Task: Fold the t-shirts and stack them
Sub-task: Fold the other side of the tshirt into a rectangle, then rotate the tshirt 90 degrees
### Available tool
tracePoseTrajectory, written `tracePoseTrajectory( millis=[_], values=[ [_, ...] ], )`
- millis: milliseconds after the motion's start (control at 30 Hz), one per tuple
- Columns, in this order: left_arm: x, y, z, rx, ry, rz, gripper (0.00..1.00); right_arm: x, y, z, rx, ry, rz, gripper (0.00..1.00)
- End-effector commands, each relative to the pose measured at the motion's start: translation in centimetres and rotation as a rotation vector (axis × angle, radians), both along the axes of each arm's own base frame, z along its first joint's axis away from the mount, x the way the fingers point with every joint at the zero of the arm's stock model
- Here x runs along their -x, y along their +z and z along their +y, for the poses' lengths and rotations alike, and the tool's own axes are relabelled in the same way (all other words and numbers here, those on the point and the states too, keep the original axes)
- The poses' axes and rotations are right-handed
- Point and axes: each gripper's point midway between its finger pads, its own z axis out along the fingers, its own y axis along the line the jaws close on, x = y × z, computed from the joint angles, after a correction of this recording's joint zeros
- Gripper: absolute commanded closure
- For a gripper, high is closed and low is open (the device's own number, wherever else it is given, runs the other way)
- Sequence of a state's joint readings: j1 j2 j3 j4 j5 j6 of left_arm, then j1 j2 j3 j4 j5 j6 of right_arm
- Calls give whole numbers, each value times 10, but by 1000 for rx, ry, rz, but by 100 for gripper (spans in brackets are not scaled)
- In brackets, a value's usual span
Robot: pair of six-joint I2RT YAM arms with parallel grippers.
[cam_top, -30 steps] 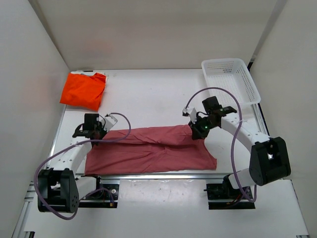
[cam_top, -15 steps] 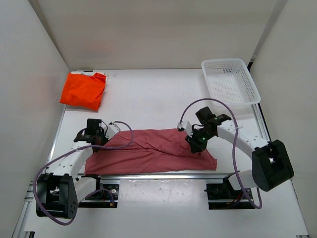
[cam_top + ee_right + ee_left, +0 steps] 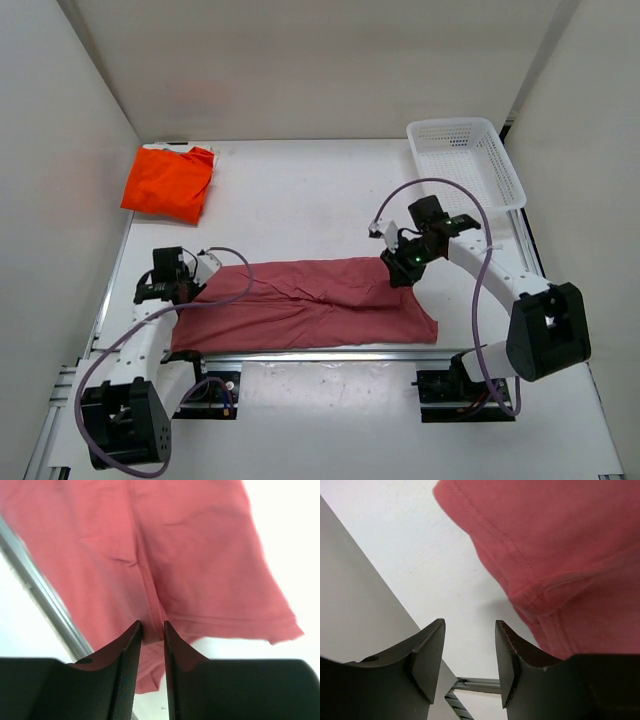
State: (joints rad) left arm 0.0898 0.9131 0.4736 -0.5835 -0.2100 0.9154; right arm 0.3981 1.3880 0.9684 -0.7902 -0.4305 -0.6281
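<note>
Pinkish-red t-shirt (image 3: pixel 310 305) lies flat by table's (image 3: pixel 300 190) near edge. L gripper (image 3: pixel 469 630), jaws apart, empty, just off its left end; R gripper (image 3: pixel 152 627), jaws slightly apart, above right end.

White arm links (image 3: pixel 497 272), black joint housings (image 3: pixel 545 330), looping purple cables (image 3: pixel 432 181), black wedge-shaped end effector fingers (image 3: pixel 427 655)

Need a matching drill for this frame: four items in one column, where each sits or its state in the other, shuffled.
Items:
1. orange t-shirt
2. pinkish-red t-shirt
3. basket
4. left gripper

Places/states:
a. laid out along the near edge of the table
b. open, just off the cloth's left end
c. far left corner
d. far right corner

Pairs: 1-c, 2-a, 3-d, 4-b
</note>
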Motion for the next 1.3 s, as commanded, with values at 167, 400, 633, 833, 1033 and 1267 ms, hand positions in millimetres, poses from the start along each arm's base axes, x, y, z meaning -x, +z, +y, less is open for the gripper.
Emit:
tracePoseTrajectory(
  millis=[167,400,633,833,1033,1267],
  values=[
    [-66,37,-10,117,105,-156,43,-34,-1,-29,-42,-253,61,69],
    [-82,15,3,115,224,-97,44,-6,-9,-18,1,-211,53,69],
    [-92,-2,3,50,244,-101,42,-64,-30,-41,125,-494,-45,84],
    [-91,-19,8,-15,264,-63,44,-69,-59,-40,289,-432,-60,89],
    [-63,-24,20,-12,319,-40,47,-98,-73,-50,397,-446,-111,94],
    [-43,-21,42,75,474,-48,46,-203,-72,-15,430,-439,-214,100]
  ],
)
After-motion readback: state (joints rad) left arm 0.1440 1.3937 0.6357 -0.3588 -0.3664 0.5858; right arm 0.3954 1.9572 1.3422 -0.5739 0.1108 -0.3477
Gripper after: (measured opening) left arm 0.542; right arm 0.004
